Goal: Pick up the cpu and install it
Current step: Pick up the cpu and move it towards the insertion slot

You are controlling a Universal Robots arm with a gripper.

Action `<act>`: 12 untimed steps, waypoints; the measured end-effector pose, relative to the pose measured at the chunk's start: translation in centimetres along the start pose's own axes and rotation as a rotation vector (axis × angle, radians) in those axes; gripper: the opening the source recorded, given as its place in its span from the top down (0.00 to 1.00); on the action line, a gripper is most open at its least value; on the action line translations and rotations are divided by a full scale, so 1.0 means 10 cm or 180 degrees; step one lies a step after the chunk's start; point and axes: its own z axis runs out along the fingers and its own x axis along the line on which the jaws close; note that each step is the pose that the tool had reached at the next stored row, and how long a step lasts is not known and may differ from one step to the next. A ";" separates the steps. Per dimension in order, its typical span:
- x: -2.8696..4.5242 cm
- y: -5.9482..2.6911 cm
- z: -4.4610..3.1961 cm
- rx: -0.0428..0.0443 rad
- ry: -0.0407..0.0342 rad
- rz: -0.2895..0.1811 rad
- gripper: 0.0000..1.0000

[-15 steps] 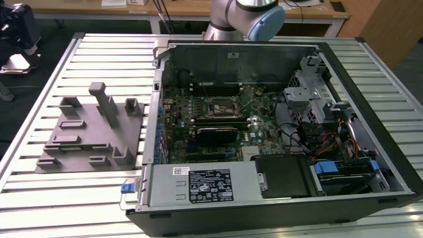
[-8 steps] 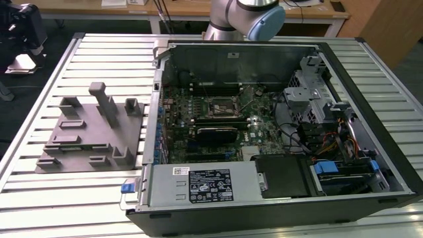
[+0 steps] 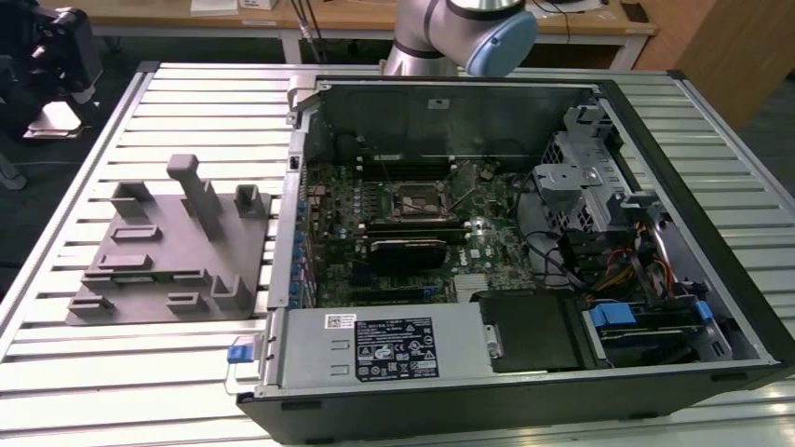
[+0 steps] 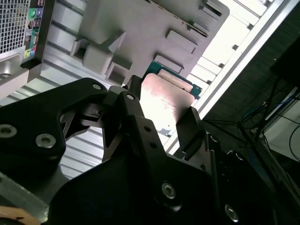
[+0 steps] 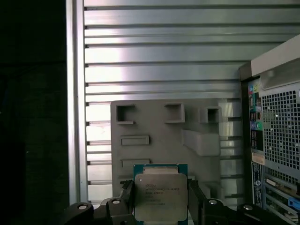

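Note:
The cpu [image 5: 161, 196] is a flat square chip with a silvery top and a green rim. It sits between the two black fingers [image 5: 125, 193] of my gripper [image 5: 161, 202], which is shut on its opposite edges. In the second wrist view the cpu [image 4: 167, 99] shows a pale shiny face, and my gripper [image 4: 161, 111] clamps it high above the table. In the exterior view the black-framed socket [image 3: 416, 197] lies on the motherboard inside the open computer case [image 3: 695, 307]. The arm [image 3: 457, 28] rises behind the case's far wall.
A grey fixture plate [image 3: 162, 270] with upright blocks lies on the slatted metal table [image 3: 112, 372] at the exterior view's left of the case. Both wrist views look down on this plate [image 5: 159, 136] [image 4: 154, 28]. The case's rear panel [image 5: 276, 140] is beside it.

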 end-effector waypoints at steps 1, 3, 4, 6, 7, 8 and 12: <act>-0.017 0.001 0.001 0.0000 0.0000 0.0000 0.46; -0.050 0.002 0.001 0.0000 0.0000 0.0000 0.46; -0.066 0.003 0.002 0.0000 0.0000 0.0000 0.46; -0.098 0.005 0.003 0.0000 0.0000 0.0000 0.46; -0.115 0.006 0.004 0.0000 0.0000 0.0000 0.46; -0.133 0.006 0.004 0.0000 0.0000 0.0000 0.46; -0.202 0.010 0.006 0.0000 0.0000 0.0000 0.46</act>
